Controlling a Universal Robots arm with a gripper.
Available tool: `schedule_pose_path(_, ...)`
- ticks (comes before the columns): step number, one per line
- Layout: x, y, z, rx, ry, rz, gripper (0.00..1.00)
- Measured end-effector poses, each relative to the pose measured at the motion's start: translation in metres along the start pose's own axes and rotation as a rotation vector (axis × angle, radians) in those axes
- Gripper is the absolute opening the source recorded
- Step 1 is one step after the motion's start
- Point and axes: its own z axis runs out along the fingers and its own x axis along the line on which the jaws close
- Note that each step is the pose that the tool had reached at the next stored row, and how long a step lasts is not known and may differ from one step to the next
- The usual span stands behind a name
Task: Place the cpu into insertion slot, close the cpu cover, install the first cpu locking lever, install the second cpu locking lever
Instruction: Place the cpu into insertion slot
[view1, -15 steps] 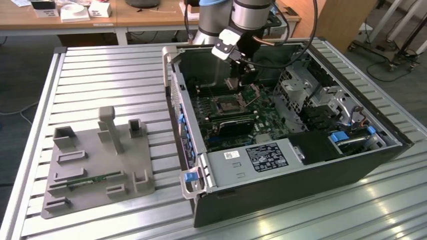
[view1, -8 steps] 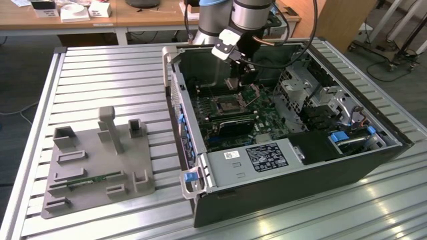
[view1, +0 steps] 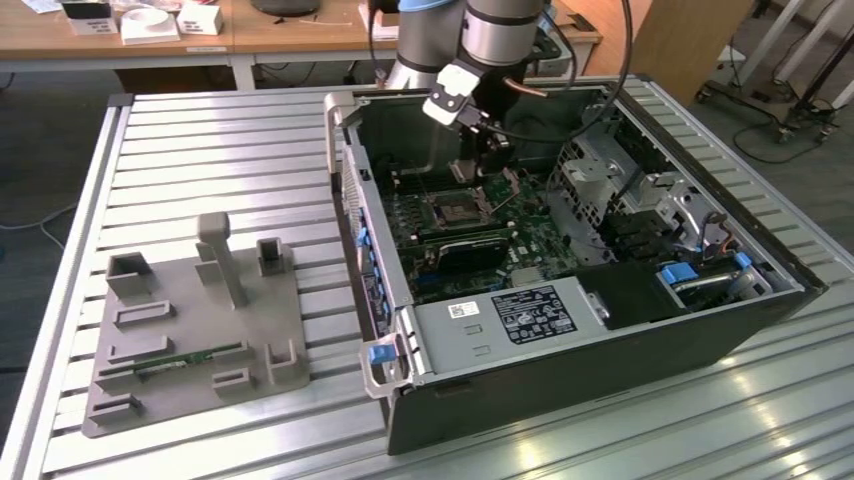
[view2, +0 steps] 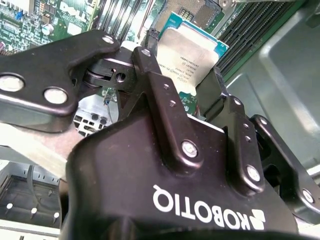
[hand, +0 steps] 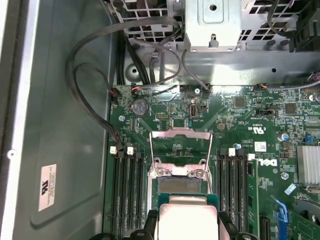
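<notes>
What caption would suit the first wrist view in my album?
The hand holds the cpu close to the open insertion slot, its cpu cover raised.

The room around my desk

I work at a desk (view1: 200, 150) of ribbed, silvery metal slats, and soft light lies in pale patches (view1: 627, 440) along its near edge. Behind it stands a wooden desk (view1: 174, 45) on white legs, carrying a few small white boxes (view1: 150, 25). The floor (view1: 47, 160) is dark grey. A pale cable (view1: 47, 225) trails across it on the exterior view's left, and wheeled stand bases (view1: 794, 105) rest on it on the exterior view's right.
</notes>
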Motion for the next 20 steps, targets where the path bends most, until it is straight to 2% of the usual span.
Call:
schedule_pose_path(6, 0.0001, -0.0017, 0.0109, 0.0, 0.0001, 0.0, 0.54)
schedule_pose_path(12, 0.0052, -0.0043, 0.0218, -0.0004, -0.0025, 0.017, 0.54)
schedule_pose_path(20, 0.0054, -0.0073, 0.0361, 0.0001, -0.0026, 0.017, 0.54)
